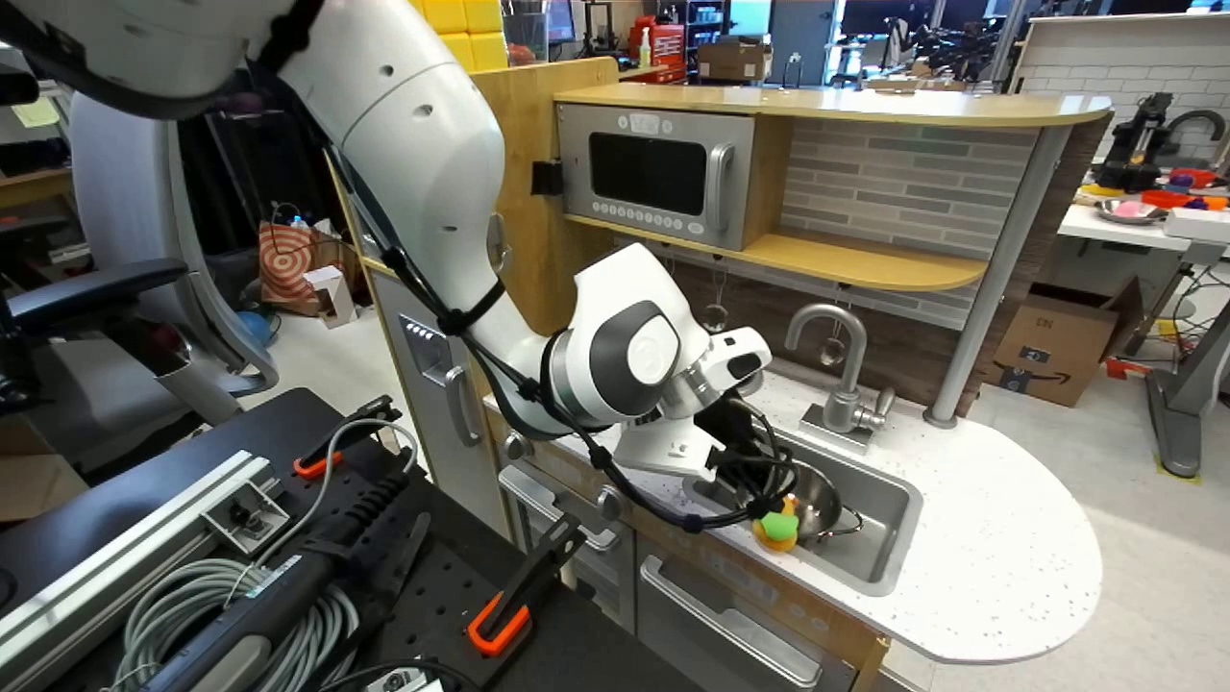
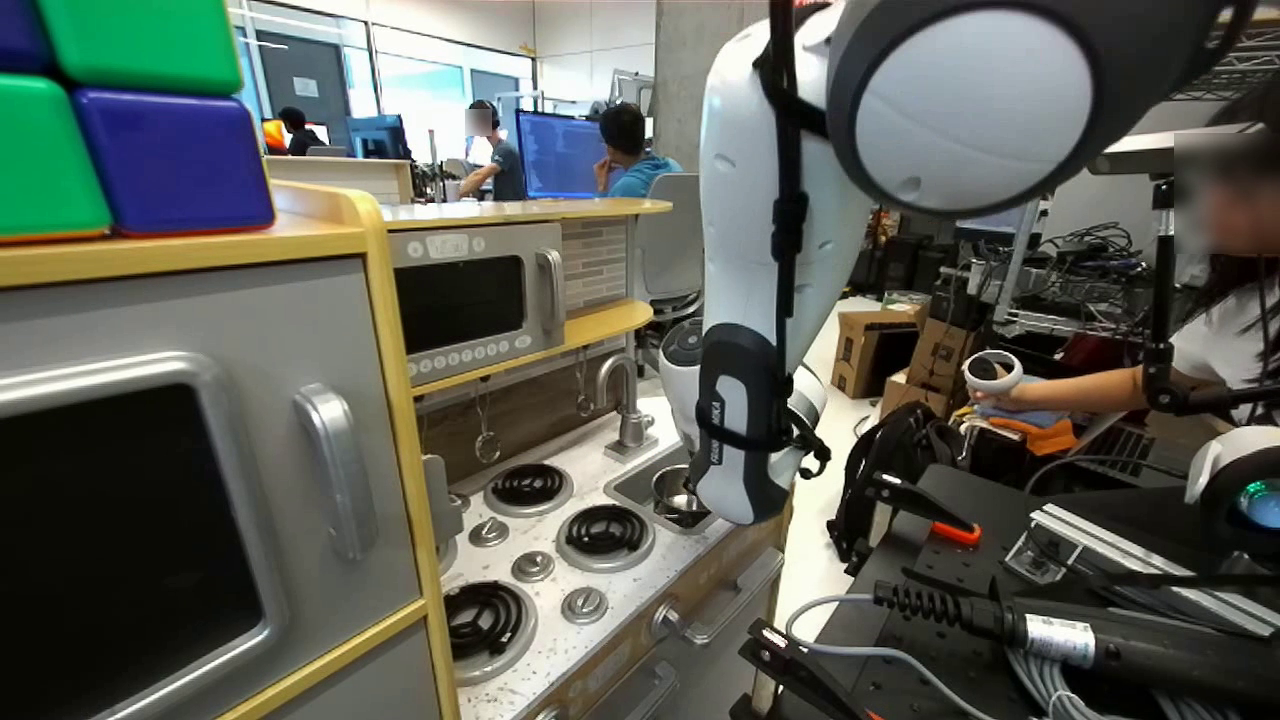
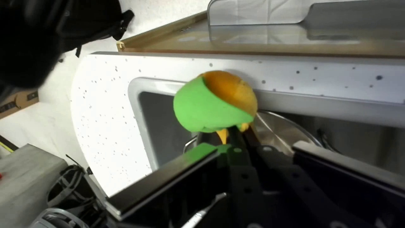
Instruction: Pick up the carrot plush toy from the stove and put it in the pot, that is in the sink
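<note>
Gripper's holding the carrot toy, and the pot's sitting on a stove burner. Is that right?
Not quite: the pot isn't on a stove burner; it's in the sink, as both exterior views show. The gripper holds the carrot toy, as you say.

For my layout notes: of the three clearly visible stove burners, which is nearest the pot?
The front burner beside the sink; the back burner lies farther back, and the outer front burner is farther from the sink and pot.

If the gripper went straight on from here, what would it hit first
The gripper holds the carrot plush toy, so that would lead. Beyond it, probably the rim of the sink or the pot; the toy hides that line and depth is unclear, so I can't say which.
</note>
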{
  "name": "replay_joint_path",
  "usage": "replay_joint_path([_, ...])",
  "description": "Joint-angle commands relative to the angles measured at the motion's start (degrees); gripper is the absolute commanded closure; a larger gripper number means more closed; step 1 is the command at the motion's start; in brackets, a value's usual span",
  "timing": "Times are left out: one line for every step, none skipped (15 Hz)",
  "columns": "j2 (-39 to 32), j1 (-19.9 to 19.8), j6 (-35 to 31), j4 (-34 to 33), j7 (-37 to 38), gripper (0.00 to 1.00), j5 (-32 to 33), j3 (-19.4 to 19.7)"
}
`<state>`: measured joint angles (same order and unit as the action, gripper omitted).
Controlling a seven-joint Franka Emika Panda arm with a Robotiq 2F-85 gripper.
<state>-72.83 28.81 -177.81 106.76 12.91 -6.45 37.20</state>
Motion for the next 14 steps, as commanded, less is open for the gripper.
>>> replay_joint_path([-5.1, -1.9, 5.9, -8.7, 6.6, 0.99, -1.6, 3.1])
replay_joint_path([-5.7, -2.6, 7.0, -10.1, 8.3, 0.99, -1.4, 3.7])
replay_joint_path([-5.8, -3.6, 8.0, -11.5, 9.6, 0.99, -1.2, 4.0])
replay_joint_path([-6.1, -4.4, 8.9, -12.7, 11.0, 0.99, -1.1, 4.3])
replay_joint_path([-6.2, -5.2, 9.6, -13.6, 12.1, 0.99, -0.9, 4.3])
replay_joint_path([-6.2, -5.7, 10.1, -14.3, 13.0, 0.99, -0.7, 4.2])
replay_joint_path([-6.2, -6.2, 10.4, -14.9, 13.8, 0.99, -0.5, 4.0])
replay_joint_path([-6.1, -6.6, 10.2, -15.4, 14.7, 0.99, -0.7, 3.7])
replay_joint_path([-5.8, -7.0, 9.9, -15.7, 15.6, 0.99, -1.0, 3.4])
replay_joint_path([-5.5, -7.2, 9.7, -16.0, 16.5, 0.99, -1.3, 3.0])
replay_joint_path([-4.9, -7.2, 9.3, -16.0, 17.5, 0.99, -1.6, 2.7])
replay_joint_path([-4.5, -7.4, 9.1, -16.3, 18.2, 0.99, -1.7, 2.2])
replay_joint_path([-4.3, -7.5, 9.0, -16.7, 19.0, 0.99, -1.8, 1.9])
replay_joint_path([-4.1, -7.6, 8.9, -17.3, 19.7, 0.99, -1.8, 1.4])
